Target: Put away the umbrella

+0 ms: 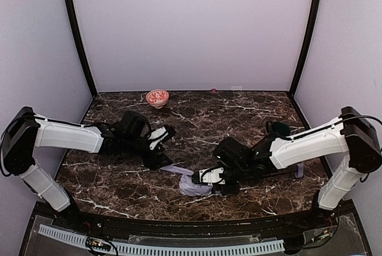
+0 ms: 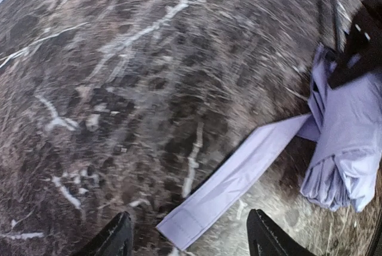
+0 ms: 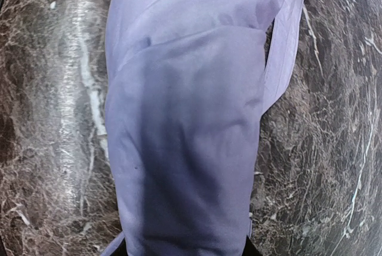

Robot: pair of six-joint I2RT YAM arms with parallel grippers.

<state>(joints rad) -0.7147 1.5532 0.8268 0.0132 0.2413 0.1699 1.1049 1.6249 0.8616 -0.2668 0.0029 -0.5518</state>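
On the table [image 1: 119,191] rest umbrella [image 1: 192,185], red bowl [image 1: 157,97] and mug [image 1: 278,129].

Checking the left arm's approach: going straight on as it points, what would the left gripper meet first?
Probably the lavender strap of the umbrella, its end lying between the open fingertips of the left gripper; height above it is unclear.

No text, label, brand, number or sign can be read in any view; the small pale rectangle [image 1: 237,88] at the foot of the back wall is too small to read; the marks on the small black module [image 1: 99,244] on the front rail are likewise too small; the umbrella [image 3: 191,125] fabric, seen close, carries no readable print.
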